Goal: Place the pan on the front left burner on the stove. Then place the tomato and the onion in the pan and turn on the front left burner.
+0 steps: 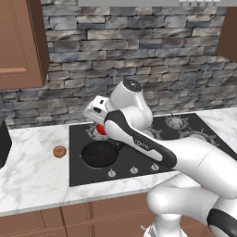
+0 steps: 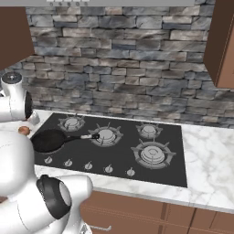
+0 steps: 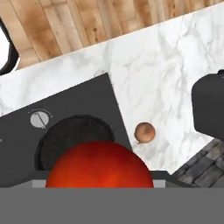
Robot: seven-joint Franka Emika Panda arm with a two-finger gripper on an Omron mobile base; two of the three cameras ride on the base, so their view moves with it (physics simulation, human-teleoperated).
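Note:
The black pan (image 1: 99, 154) sits at the front left of the stove (image 1: 77, 175) and covers the front left burner; its thin handle (image 2: 77, 136) points toward the stove's middle. My gripper (image 1: 100, 128) hangs just above the pan's far rim, shut on the red tomato (image 1: 99, 130). In the hand view the tomato (image 3: 99, 165) looms large over the pan (image 3: 70, 136) and hides the fingertips. The tan-brown onion (image 1: 59, 151) lies on the marble counter left of the stove, also seen as the onion (image 3: 145, 132) beside the cooktop's edge.
Silver knobs (image 1: 111, 173) line the stove's front edge, one knob (image 3: 39, 119) close to the pan. A black appliance (image 3: 209, 108) stands on the counter beyond the onion. Other burners (image 2: 152, 154) lie to the right. A stone wall backs the counter.

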